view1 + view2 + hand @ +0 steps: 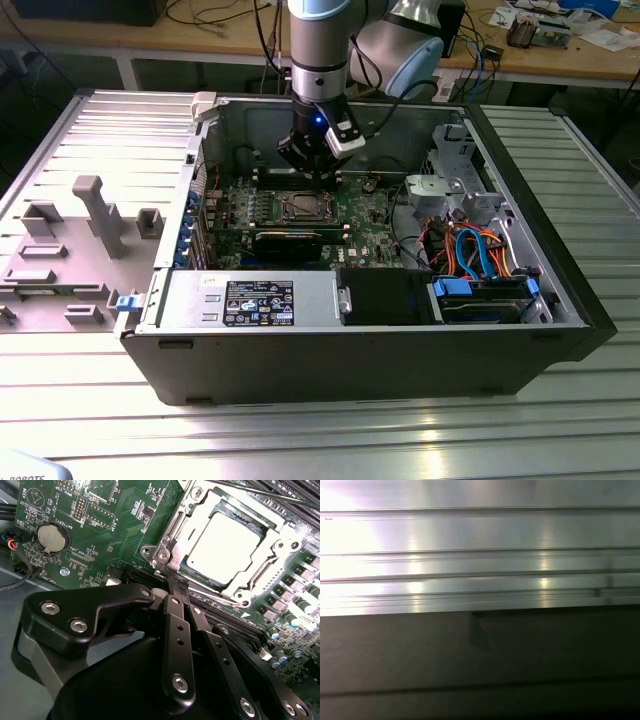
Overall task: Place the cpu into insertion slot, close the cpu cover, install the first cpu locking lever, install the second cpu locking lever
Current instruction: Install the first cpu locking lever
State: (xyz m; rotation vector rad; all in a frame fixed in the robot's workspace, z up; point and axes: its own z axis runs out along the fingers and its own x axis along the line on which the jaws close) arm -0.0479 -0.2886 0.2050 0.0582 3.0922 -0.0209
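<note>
The cpu (225, 545), a pale silvery square, lies in the insertion slot (303, 207) on the green board inside the open computer case. The cpu cover (280, 550), a silvery frame, lies flat around the chip, which shows through its window. My gripper (178, 584) is shut, and its thin black fingertips point down at the socket's corner, close to the hinge screws (162, 555). A thin metal lever (172, 527) runs along the socket's edge beside that corner. In the exterior view my gripper (318, 178) hangs just behind the socket.
Black memory slots lie in front of the socket, and the power supply (250, 298) sits at the case's front. Blue and orange cables (480, 250) fill the exterior view's right. A grey fixture tray (70, 250) stands to the left. A coin battery (52, 537) sits on the board.
</note>
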